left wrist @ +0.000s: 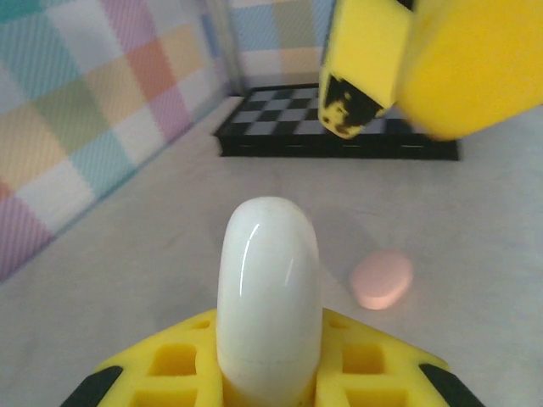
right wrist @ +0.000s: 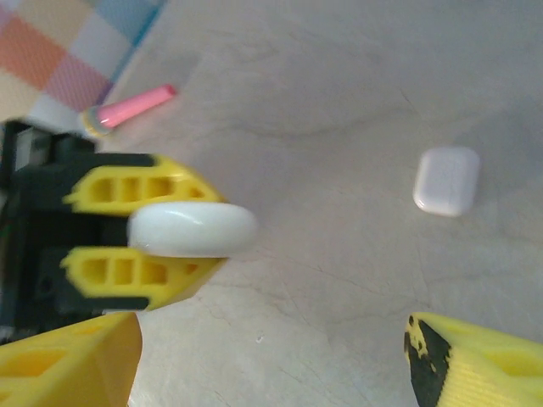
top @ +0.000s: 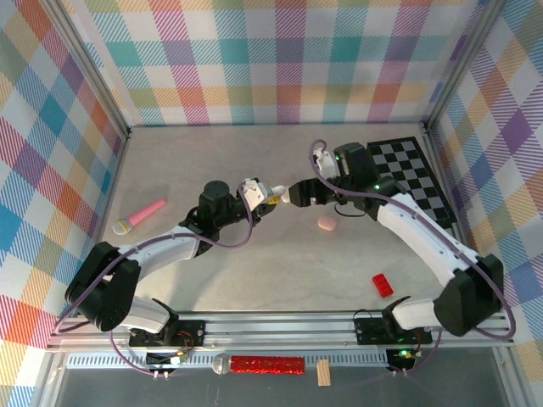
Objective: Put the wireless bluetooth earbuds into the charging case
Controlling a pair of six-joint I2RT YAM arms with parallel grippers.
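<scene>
My left gripper [top: 268, 194] is shut on a glossy white pebble-like charging case [left wrist: 270, 288], held off the table with its rounded end sticking out past the yellow fingers [right wrist: 127, 195]. The case looks closed. My right gripper [top: 293, 194] faces it from the right, close by and apart from it; it is open with nothing between its yellow fingers [right wrist: 475, 365]. One of those fingers [left wrist: 356, 80] hangs above the case in the left wrist view. A pale pink case [top: 327, 223] lies closed on the table below both grippers. The earbuds are out of view.
A black-and-white checkerboard [top: 416, 174] lies at the back right. A small red block [top: 383, 284] sits front right. A pink toy microphone [top: 140, 216] lies at the left. Checked walls [top: 51, 127] enclose the grey table [top: 280, 271].
</scene>
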